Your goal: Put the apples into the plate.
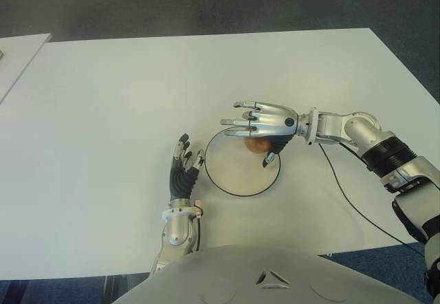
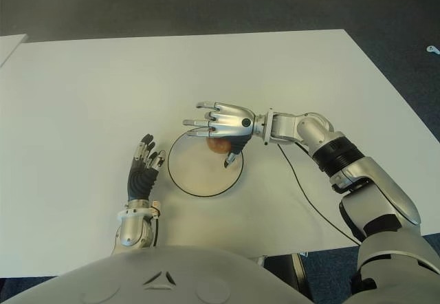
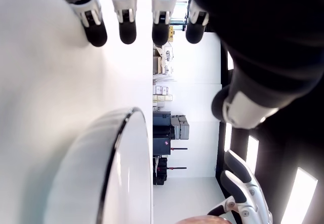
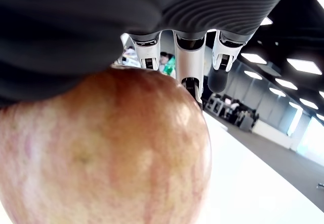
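Observation:
A reddish-yellow apple [image 1: 256, 145] is held in the air above the far right part of the white, black-rimmed plate [image 1: 234, 177], just under the palm of my right hand [image 1: 256, 126]. That hand hovers over the plate's far edge with some fingers stretched out straight, one bent to the apple, and its thumb pointing down beside the apple. In the right wrist view the apple [image 4: 101, 153] fills the picture close to the palm, and a finger curls against it. My left hand [image 1: 183, 172] shows just left of the plate, fingers extended and holding nothing. No other apple is in view.
A thin black cable [image 1: 344, 187] runs from the right wrist across the white table [image 1: 124, 111] toward its near right edge. Another white surface [image 1: 17, 53] shows at the far left. Dark floor lies beyond the table's far edge.

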You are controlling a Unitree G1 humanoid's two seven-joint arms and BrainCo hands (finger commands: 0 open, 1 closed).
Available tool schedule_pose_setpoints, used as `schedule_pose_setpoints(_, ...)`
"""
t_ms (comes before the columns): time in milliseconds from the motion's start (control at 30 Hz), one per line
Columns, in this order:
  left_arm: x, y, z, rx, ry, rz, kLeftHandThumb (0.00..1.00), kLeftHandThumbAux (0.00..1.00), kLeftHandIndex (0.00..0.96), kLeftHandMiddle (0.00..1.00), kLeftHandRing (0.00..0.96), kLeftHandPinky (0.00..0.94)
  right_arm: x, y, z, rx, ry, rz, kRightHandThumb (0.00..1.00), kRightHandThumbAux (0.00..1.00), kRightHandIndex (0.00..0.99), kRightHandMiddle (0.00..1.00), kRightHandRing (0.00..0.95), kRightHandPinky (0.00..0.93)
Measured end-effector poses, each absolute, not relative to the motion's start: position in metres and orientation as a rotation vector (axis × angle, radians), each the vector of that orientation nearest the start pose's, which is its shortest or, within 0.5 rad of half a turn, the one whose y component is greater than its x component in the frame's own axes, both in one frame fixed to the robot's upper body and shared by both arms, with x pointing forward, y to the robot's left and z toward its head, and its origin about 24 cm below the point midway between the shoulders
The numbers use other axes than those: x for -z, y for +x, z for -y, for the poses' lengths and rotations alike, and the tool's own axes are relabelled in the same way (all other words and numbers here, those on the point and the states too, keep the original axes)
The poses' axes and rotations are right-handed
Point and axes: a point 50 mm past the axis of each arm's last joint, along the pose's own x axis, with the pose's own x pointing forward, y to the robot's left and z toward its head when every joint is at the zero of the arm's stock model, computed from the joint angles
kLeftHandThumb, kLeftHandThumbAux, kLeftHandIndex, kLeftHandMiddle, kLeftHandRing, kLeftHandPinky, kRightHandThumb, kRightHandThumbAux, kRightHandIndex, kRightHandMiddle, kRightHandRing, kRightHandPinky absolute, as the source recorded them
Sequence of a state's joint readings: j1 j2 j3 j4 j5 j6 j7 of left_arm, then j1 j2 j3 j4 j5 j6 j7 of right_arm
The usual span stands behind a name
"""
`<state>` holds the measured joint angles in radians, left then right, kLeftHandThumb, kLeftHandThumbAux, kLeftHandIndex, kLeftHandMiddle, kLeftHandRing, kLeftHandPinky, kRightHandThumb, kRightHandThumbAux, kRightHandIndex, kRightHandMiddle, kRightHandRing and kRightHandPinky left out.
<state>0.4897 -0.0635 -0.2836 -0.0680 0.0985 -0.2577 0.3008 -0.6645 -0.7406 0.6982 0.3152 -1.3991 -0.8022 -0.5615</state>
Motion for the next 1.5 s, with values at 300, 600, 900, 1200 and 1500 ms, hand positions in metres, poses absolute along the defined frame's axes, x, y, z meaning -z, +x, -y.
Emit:
schedule_pose_setpoints(300,0.0059,0.1466,-0.1091,-0.164,-0.034,-0.128,0.000,0.647,0.038,0.011,0.000,0.000,-0.0901,0.2822,0.1221,-0.958,-1.716,1.285,0.000,0.457,0.000,0.000,0.000,0.000)
schedule_pose_setpoints(600,0.0062,0.1465,-0.1089,-0.163,-0.032,-0.128,0.000,0.650,0.039,0.004,0.000,0.000,-0.0885,0.2809,0.1225,-0.988,-1.671,1.271,0.000,0.464,0.000,0.000,0.000,0.000)
schedule_pose_setpoints(900,0.0073,0.1459,-0.1083,-0.161,-0.003,-0.125,0.000,0.656,0.050,0.010,0.000,0.000,-0.0895,0.2807,0.1199,-0.995,-1.654,1.271,0.000,0.463,0.000,0.000,0.124,0.000)
schedule_pose_setpoints(1200,0.0073,0.1458,-0.1085,-0.168,-0.002,-0.125,0.000,0.624,0.054,0.017,0.000,0.000,-0.0886,0.2805,0.1191,-0.988,-1.624,1.277,0.000,0.491,0.000,0.000,0.117,0.000)
schedule_pose_setpoints(1500,0.0070,0.1460,-0.1079,-0.169,0.004,-0.122,0.000,0.621,0.036,0.018,0.000,0.000,-0.0875,0.2796,0.1164,-0.990,-1.572,1.337,0.000,0.567,0.000,0.000,0.154,0.000)
